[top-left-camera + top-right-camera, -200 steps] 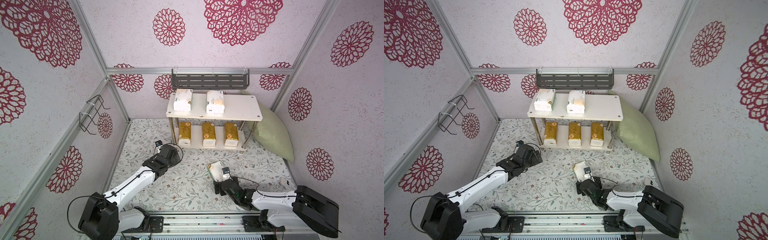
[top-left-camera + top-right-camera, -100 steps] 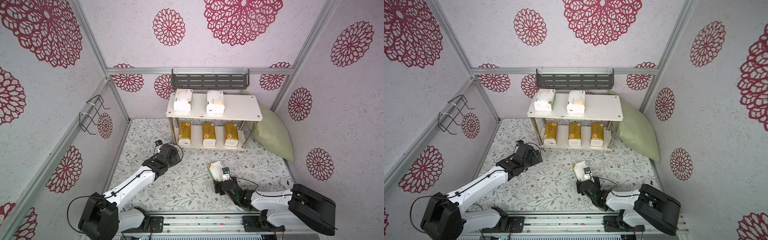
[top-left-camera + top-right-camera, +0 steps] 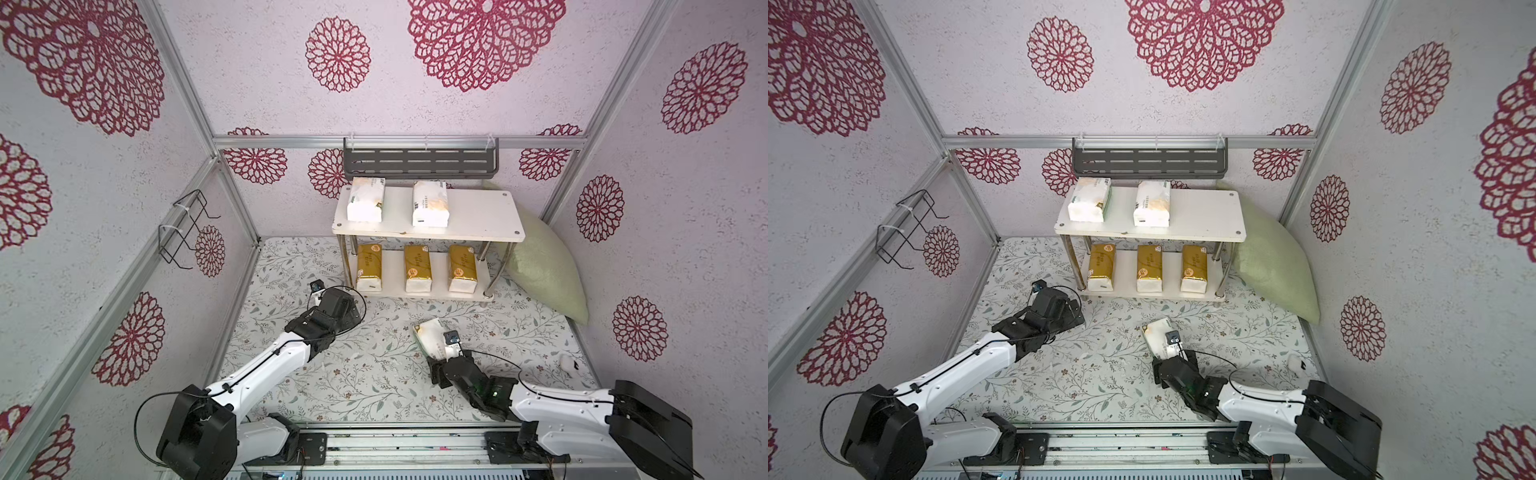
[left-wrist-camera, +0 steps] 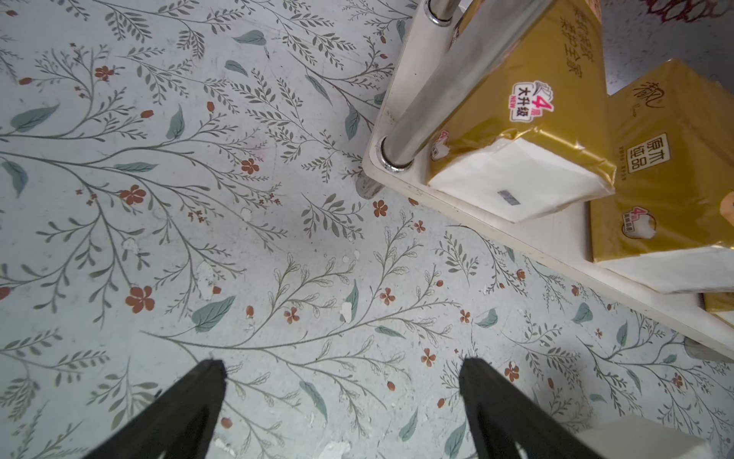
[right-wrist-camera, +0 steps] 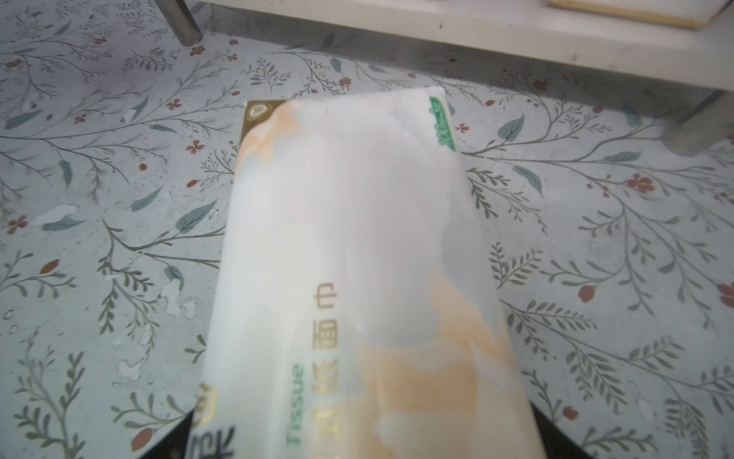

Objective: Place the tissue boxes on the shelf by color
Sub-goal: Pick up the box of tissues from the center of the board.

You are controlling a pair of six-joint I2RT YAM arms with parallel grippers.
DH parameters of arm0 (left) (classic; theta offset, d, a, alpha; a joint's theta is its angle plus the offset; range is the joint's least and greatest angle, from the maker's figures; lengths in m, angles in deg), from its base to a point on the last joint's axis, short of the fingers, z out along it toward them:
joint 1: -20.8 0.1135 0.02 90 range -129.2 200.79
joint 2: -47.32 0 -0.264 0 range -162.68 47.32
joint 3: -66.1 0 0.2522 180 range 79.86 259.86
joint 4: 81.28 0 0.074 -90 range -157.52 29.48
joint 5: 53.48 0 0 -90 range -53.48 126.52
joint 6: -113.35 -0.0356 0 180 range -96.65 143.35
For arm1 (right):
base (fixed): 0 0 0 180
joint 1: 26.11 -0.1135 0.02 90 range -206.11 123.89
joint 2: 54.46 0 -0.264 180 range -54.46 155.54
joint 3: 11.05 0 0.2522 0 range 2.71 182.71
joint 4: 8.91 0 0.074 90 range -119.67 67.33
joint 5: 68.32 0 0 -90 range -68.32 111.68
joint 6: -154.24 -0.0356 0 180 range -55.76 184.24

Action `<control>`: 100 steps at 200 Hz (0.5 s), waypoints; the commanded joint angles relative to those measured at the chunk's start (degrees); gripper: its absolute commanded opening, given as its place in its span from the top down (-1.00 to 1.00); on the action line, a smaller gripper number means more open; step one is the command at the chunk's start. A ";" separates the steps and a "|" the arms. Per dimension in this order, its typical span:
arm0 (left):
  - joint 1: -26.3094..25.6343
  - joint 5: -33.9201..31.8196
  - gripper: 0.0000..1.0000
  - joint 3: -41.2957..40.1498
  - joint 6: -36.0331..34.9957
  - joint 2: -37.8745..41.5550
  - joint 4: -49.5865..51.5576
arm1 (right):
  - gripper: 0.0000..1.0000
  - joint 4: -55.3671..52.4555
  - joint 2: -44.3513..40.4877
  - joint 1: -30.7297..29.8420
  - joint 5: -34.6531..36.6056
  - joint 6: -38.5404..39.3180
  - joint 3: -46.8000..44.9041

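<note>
Floral mat (image 5: 119,206): pack (image 5: 357,258) between fingers (image 5: 170,443) (right)

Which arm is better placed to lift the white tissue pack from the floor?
Right: its fingers flank the white, orange-blotched soft tissue pack; the left fingers hang open over the floral mat.

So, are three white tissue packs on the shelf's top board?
No, the top board holds two white tissue packs; the third is off it.
</note>
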 commanded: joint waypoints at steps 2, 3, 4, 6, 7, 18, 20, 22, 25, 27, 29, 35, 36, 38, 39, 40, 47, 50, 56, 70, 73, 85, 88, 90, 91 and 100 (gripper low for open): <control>-0.26 -0.67 -0.99 1.29 -0.26 -0.85 0.42 | -0.62 -9.56 -4.50 -0.42 -1.07 0.01 4.30; -0.26 -0.67 -0.99 1.29 -0.26 -0.85 0.40 | -0.62 -9.89 -4.63 -0.40 -1.13 0.05 4.48; -0.25 -0.67 -0.99 1.29 -0.26 -0.85 0.39 | -0.62 -10.23 -4.78 -0.39 -1.16 0.03 4.70; -0.32 -0.67 -0.99 1.33 -0.26 -0.90 0.39 | -0.61 -11.12 -5.04 -0.38 -1.30 0.03 5.09; -0.29 -0.71 -0.99 1.36 -0.30 -0.92 0.43 | -0.61 -11.51 -5.25 -0.38 -1.38 0.06 5.27; -0.29 -0.75 -0.99 1.47 -0.46 -1.07 0.46 | -0.61 -16.44 -6.53 -0.38 -2.00 -0.17 7.81; -0.26 -0.75 -0.98 1.47 -0.49 -1.08 0.47 | -0.61 -17.20 -6.69 -0.38 -2.12 -0.24 8.24; -0.26 -0.75 -0.98 1.53 -0.51 -1.11 0.49 | -0.61 -18.25 -6.84 -0.38 -2.28 -0.28 8.80; -0.32 -0.84 -0.99 1.55 -0.57 -1.14 0.63 | -0.61 -19.55 -7.12 -0.31 -2.53 -0.33 9.60; -0.29 -0.84 -0.99 1.55 -0.60 -1.19 0.58 | -0.61 -20.44 -7.37 -0.30 -2.58 -0.41 10.14; -0.26 -0.84 -0.99 1.60 -0.61 -1.20 0.56 | -0.61 -21.37 -7.49 -0.34 -2.62 -0.45 10.60; -0.30 -0.85 -0.99 1.64 -0.68 -1.21 0.61 | -0.61 -24.00 -7.96 -0.30 -2.84 -0.57 12.31; -0.32 -0.85 -0.99 1.69 -0.69 -1.21 0.58 | -0.61 -24.36 -8.07 -0.29 -2.85 -0.55 12.57; -0.27 -0.89 -0.99 1.72 -0.70 -1.21 0.57 | -0.60 -25.22 -8.20 -0.25 -2.93 -0.53 13.07; -0.26 -0.91 -0.99 1.72 -0.70 -1.21 0.56 | -0.60 -25.59 -8.28 -0.23 -2.94 -0.53 13.30; -0.26 -0.92 -0.99 1.73 -0.74 -1.21 0.61 | -0.60 -25.94 -8.32 -0.21 -2.99 -0.53 13.60; -0.27 -0.95 -0.98 1.73 -0.79 -1.29 0.56 | -0.59 -28.71 -8.78 -0.23 -3.08 -0.51 15.49; -0.27 -0.93 -0.99 1.69 -0.79 -1.29 0.57 | -0.59 -29.81 -8.92 -0.27 -3.04 -0.48 16.30; -0.25 -1.00 -0.98 1.80 -0.87 -1.38 0.57 | -0.58 -31.82 -9.12 -0.09 -3.05 -0.52 17.82; -0.30 -0.89 -0.98 1.98 -0.96 -1.62 0.48 | -0.57 -35.90 -9.51 0.19 -3.04 -0.52 21.05; -0.26 -0.85 -0.98 1.99 -1.03 -1.64 0.47 | -0.56 -36.58 -9.58 0.27 -3.04 -0.46 21.75; -0.26 -0.76 -0.98 2.08 -1.05 -1.80 0.39 | -0.55 -38.74 -10.01 0.61 -3.25 0.03 24.01; -0.31 -0.69 -0.98 2.08 -1.05 -1.83 0.40 | -0.55 -39.25 -10.14 0.63 -3.30 0.13 24.49; -0.27 -0.67 -0.98 2.08 -1.03 -1.82 0.34 | -0.55 -39.52 -10.23 0.73 -3.30 0.23 24.87; -0.26 -0.67 -0.98 2.08 -1.04 -1.82 0.36 | -0.55 -39.72 -10.26 0.75 -3.30 0.25 25.04; -0.27 -0.67 -0.98 2.18 -1.14 -1.82 0.31 | -0.54 -41.21 -10.57 1.08 -3.39 0.42 26.63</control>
